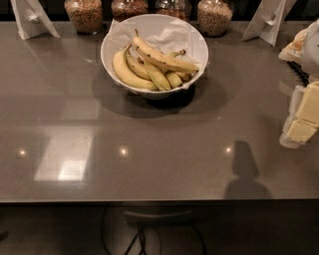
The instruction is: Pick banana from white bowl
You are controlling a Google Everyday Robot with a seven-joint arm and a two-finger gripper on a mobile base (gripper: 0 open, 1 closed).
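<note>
The banana (162,58), long, slim and pale yellow with brown speckles, lies across the top of the other bananas in the white bowl (153,18). The bowl is lined with crumpled white paper and stands at the back middle of the grey table. A plump unspotted yellow banana (125,73) and short greenish ones (159,77) lie under it. My gripper (301,122), with pale yellowish parts, hangs at the right edge of the view, well to the right of the bowl and nearer the front, touching nothing.
Several glass jars of grains (83,15) (215,17) stand along the back behind the bowl. White folded stands sit at the back left (32,17) and back right (269,20). The table's front edge (159,200) runs across the lower view.
</note>
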